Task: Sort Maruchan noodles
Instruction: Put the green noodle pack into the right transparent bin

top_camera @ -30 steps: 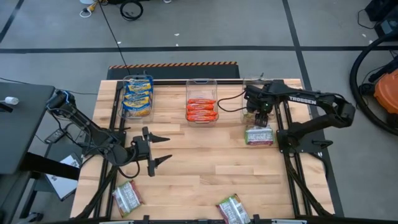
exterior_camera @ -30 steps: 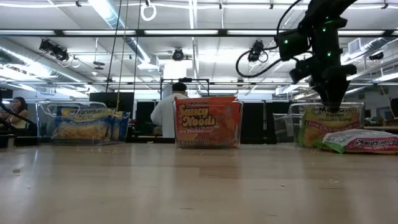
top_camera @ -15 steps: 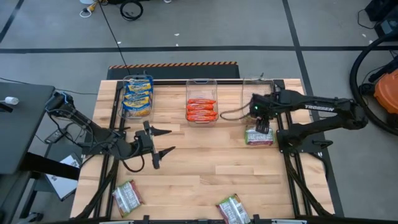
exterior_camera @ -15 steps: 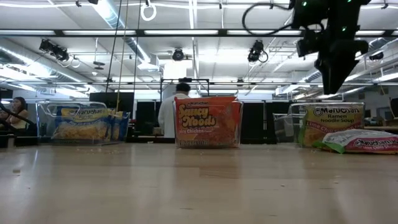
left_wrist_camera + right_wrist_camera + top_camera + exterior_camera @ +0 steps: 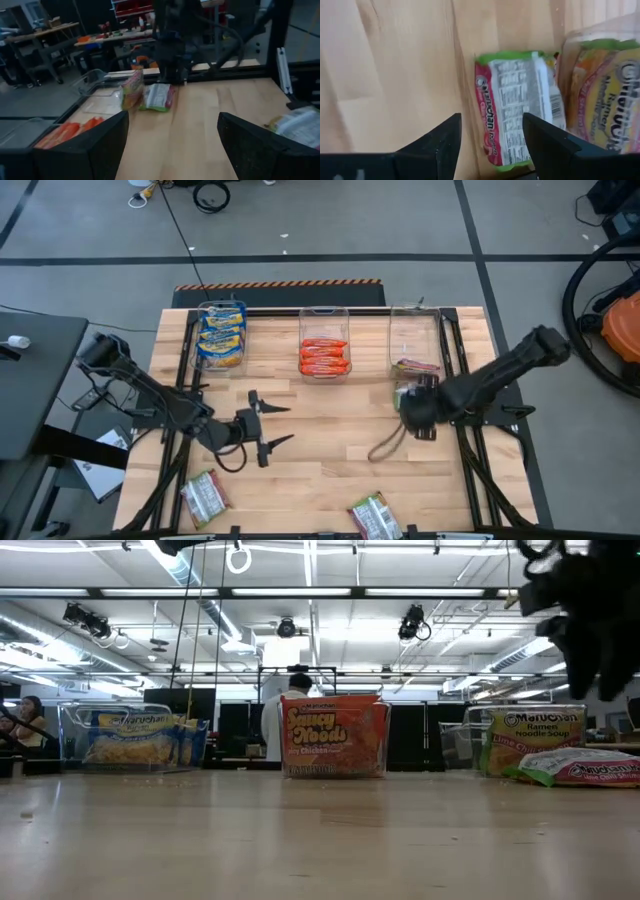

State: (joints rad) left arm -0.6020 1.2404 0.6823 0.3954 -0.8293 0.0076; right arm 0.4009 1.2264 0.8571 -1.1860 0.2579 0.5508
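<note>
The Maruchan noodles are sorted by colour into clear bins at the far side: yellow-and-blue packets (image 5: 222, 335), orange-red packets (image 5: 324, 357), and one green-and-pink packet (image 5: 418, 366) standing on edge in the right bin (image 5: 413, 330). Another green-and-pink packet (image 5: 517, 110) lies flat just in front of that bin. My right gripper (image 5: 491, 120) hangs open above it, pointing down, touching nothing. Two more packets (image 5: 204, 496) (image 5: 374, 516) lie near the front edge. My left gripper (image 5: 290, 423) is open and level over the table's left middle, empty.
Black rails (image 5: 190, 380) run along both table sides beside the arms. A loose cable (image 5: 385, 445) loops below the right wrist. Bare wood (image 5: 330, 430) lies between the grippers. People stand in the room beyond the table (image 5: 290, 720).
My right gripper has swung from above the right bin toward the table's near edge, turning about as it went, and now hangs over the flat packet. My left gripper has moved a little toward the table's right and near edge. The packets have stayed put.
</note>
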